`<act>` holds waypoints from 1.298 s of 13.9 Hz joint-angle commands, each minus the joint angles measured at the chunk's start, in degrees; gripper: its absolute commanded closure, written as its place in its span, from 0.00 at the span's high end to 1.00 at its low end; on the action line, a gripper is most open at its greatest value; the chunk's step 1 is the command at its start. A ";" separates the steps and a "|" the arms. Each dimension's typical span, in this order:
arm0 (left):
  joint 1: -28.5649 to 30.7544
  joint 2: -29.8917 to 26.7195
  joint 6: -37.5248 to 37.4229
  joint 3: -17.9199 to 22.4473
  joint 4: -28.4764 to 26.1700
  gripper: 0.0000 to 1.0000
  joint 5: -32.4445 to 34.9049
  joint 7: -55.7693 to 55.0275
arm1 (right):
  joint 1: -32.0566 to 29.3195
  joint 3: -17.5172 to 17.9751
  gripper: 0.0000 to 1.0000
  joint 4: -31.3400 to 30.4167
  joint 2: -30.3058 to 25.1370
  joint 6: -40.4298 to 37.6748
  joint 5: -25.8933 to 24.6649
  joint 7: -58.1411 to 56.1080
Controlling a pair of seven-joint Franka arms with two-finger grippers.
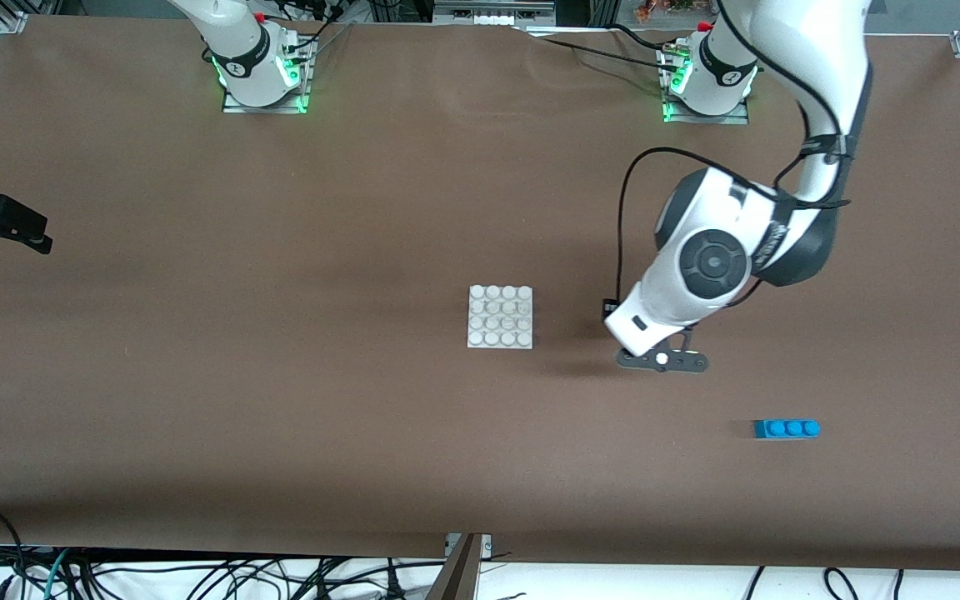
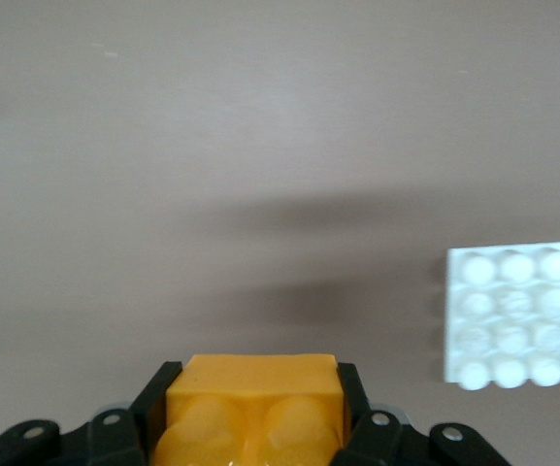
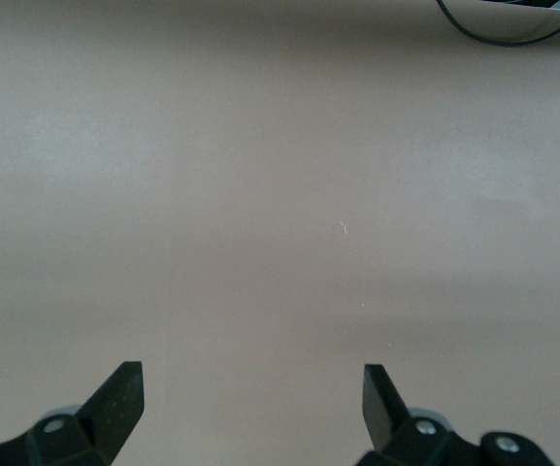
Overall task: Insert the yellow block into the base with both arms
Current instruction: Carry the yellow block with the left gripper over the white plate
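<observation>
Right now my left gripper (image 2: pixel 252 427) is clamped tight on the yellow block (image 2: pixel 253 408), one finger on each side wall, studs facing my wrist camera. I hang over bare brown table (image 1: pixel 280 375), just beside the base (image 1: pixel 500 317) on the side toward the left arm's end of the table. The base lies flat near the middle of the table, nothing on its studs. My right gripper (image 3: pixel 252 408) waits over bare cloth at the right arm's end, jaws spread wide and holding nothing.

What could go wrong, as I judge it: the base is loose on the cloth, so pressing the block down may push it sideways or tip an edge up if my right side does not pin it first. If I come down off the stud grid or slightly rotated, the block will sit crooked or jam. A blue brick (image 1: pixel 787 428) lies nearer the front camera, out of my path.

I can read no brand, label or writing anywhere.
</observation>
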 commanded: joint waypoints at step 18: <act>-18.09 15.80 15.10 1.67 6.89 0.38 -2.22 -12.31 | -0.87 0.63 1.00 -0.57 -0.30 0.39 -0.66 -0.10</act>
